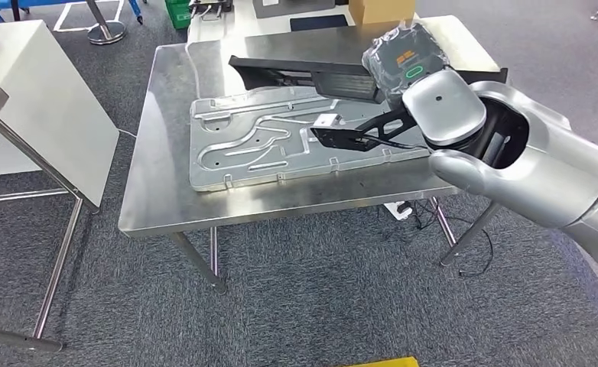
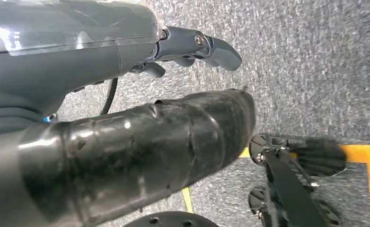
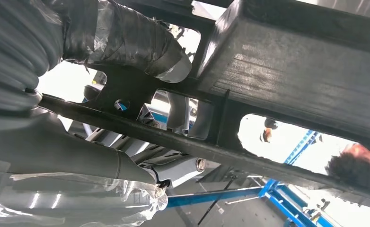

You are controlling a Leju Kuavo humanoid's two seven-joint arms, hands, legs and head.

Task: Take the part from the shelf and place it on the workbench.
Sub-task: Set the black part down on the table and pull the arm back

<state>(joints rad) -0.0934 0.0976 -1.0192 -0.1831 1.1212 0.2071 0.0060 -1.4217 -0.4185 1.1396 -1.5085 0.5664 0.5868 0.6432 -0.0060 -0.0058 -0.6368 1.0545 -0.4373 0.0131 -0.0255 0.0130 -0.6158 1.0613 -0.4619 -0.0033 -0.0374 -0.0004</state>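
Note:
The part [image 1: 303,73] is a long black plastic moulding. It hangs over the back of the steel workbench [image 1: 166,153], and I cannot tell whether it touches. My right hand [image 1: 407,57], wrapped in clear film, grips it near its right end. In the right wrist view the taped thumb [image 3: 126,38] curls round a bar of the black part [image 3: 292,61]. My left hand [image 2: 136,142] hangs over grey carpet, holding nothing, its fingers [image 2: 197,45] stretched out.
A white table [image 1: 36,99] stands left of the workbench. A cardboard box [image 1: 380,9] and a green crate [image 1: 177,11] sit behind it, with cables [image 1: 411,210] on the floor beneath. A person's head [image 3: 356,165] is close by. Yellow floor tape [image 2: 363,153] runs beside me.

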